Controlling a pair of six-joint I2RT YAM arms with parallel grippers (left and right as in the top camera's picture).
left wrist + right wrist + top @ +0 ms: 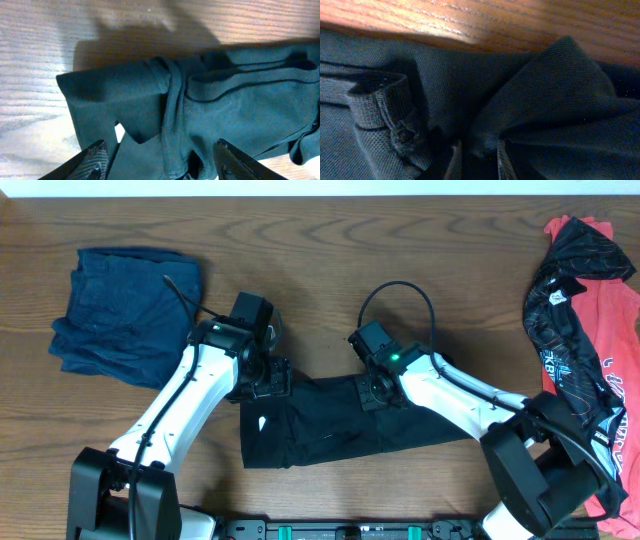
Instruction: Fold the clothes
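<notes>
Black shirt (310, 430) lies rumpled near the front middle of the table (330, 250). Left fingers (95, 159) stand spread apart over its left end, gripping nothing. Right fingers (454, 162) are nearly closed, not yet gripping a bunched fold of the shirt's upper edge.
</notes>
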